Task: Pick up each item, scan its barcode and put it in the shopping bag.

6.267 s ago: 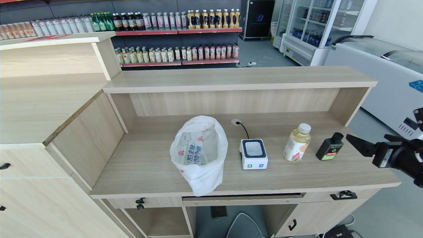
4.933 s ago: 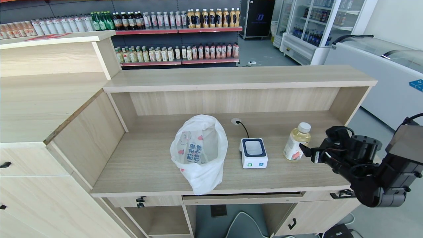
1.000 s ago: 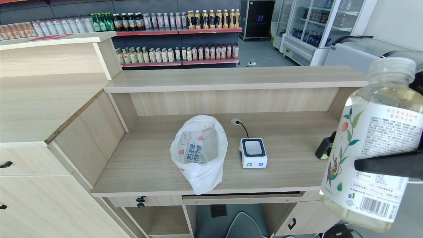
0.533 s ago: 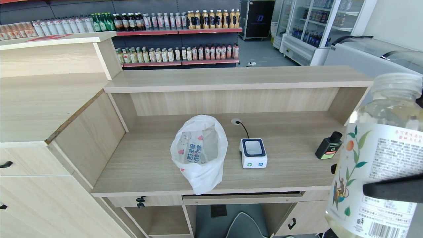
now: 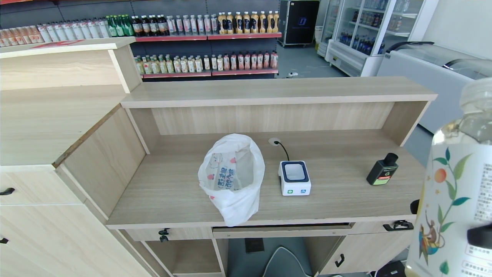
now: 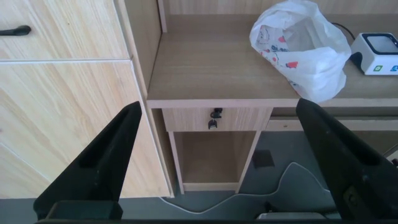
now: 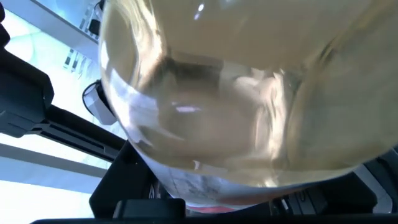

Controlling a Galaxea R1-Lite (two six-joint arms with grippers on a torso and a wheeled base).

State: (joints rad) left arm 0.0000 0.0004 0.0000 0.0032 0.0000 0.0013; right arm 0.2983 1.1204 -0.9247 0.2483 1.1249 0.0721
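R jaws on bottle, btm out of frame; L jaws wide.

The head camera sits high, facing forward and down over the bench, with store shelves far behind; the bottle stands very near its lens at the right edge. The left wrist camera hangs low before the bench front, looking between the spread fingers of the left tool at the front edge and the cupboard below. Both share the shopping bag and scanner. The right wrist camera sits close against the bottle's underside
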